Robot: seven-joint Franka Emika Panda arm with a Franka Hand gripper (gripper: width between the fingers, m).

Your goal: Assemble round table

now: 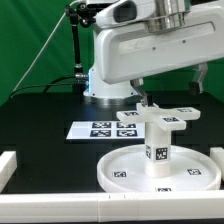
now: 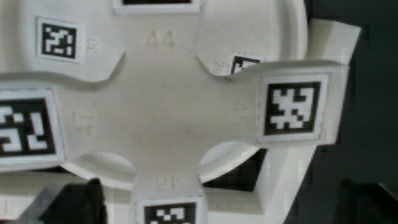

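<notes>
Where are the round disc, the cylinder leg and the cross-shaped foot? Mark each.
round disc [image 1: 125, 170]: exterior view, bare top surface.
cylinder leg [image 1: 159, 152]: exterior view, tagged side.
cross-shaped foot [image 2: 160, 110]: wrist view, centre hub.

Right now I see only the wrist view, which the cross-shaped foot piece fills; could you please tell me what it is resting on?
Observer: The cross-shaped foot piece sits on top of the cylinder leg, which stands upright.
Operator: Thank you. And what is the leg itself standing on?
Observer: It stands on the round disc, roughly at the disc's centre.
</notes>
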